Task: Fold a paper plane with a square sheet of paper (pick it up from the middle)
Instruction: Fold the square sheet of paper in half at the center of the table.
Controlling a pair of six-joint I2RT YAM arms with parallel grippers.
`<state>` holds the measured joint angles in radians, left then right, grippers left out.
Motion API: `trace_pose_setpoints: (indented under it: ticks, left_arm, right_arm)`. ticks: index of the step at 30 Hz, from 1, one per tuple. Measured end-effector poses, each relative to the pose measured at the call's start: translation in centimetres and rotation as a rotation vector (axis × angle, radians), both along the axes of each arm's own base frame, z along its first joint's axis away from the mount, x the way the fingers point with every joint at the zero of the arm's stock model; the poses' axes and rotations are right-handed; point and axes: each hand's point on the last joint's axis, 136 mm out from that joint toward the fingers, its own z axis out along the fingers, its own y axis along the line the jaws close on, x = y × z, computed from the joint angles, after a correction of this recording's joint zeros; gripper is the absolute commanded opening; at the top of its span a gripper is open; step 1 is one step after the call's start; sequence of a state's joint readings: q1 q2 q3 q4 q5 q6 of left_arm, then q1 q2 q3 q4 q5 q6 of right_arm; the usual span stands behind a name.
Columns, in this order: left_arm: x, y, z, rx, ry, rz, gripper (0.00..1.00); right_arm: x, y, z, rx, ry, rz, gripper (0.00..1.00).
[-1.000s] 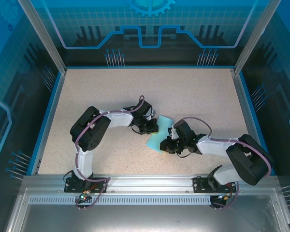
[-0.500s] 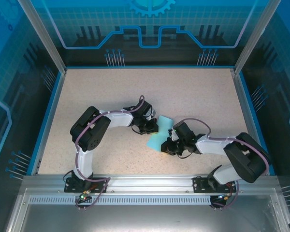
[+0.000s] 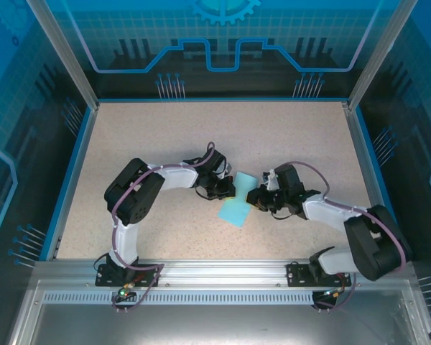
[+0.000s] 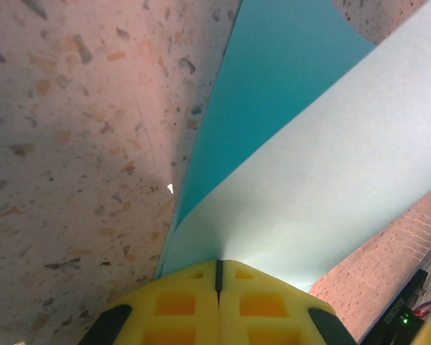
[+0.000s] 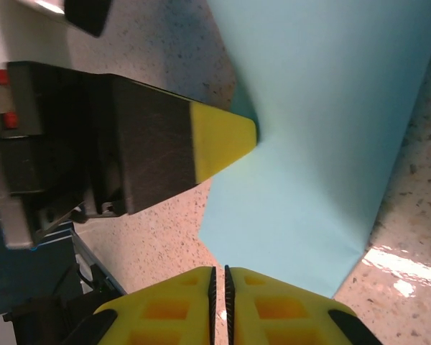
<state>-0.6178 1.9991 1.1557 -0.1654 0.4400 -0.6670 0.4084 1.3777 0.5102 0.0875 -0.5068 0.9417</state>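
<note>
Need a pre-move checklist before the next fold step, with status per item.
1. Left tool shut on the square sheet of paper: ok.
2. Right tool gripping the sheet: not ok; jaws part open and raised above the table, nothing between them.
3. Sheet lying flat on the table: not ok; it is bent up at the left tool.
4. Tools apart from each other: ok.
5. Edges aligned along the fold: cannot tell.

1 square sheet of paper (image 3: 235, 210), 2 arms (image 3: 174, 177), 1 table (image 3: 165, 129)
</note>
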Motion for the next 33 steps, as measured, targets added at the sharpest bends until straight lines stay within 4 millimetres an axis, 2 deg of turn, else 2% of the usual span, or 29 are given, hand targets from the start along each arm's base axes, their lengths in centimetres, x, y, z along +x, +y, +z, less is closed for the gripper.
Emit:
trace_pose_setpoints:
  ticks: [6,13,18,25,27,30,33]
  left_arm:
    - [0.0,0.0,0.0,0.000,-0.010,-0.013,0.00]
    - [0.0,0.0,0.0,0.000,-0.012,-0.016,0.00]
    - [0.0,0.0,0.0,0.001,-0.013,-0.018,0.00]
    - [0.0,0.0,0.0,0.001,-0.013,-0.018,0.00]
    - [0.0,0.0,0.0,0.001,-0.014,-0.018,0.00]
    - [0.0,0.0,0.0,0.001,-0.014,-0.018,0.00]
    - [0.0,0.0,0.0,0.001,-0.014,-0.018,0.00]
  right_arm:
    - [0.2,-0.4,-2.3,-0.042,0.050,0.017,0.10]
    - [-0.2,-2.8,-5.1,-0.090,0.128,-0.004,0.10]
    - [-0.2,-2.9,-4.4,-0.067,0.119,0.005,0.10]
    - [1.6,-2.1,0.1,-0.014,-0.009,0.012,0.13]
    - [2.1,-1.9,0.8,0.000,-0.031,0.016,0.13]
    - [2.2,-1.5,0.7,0.021,-0.027,0.027,0.13]
    - [2.1,-1.3,-0.3,0.024,0.008,0.034,0.13]
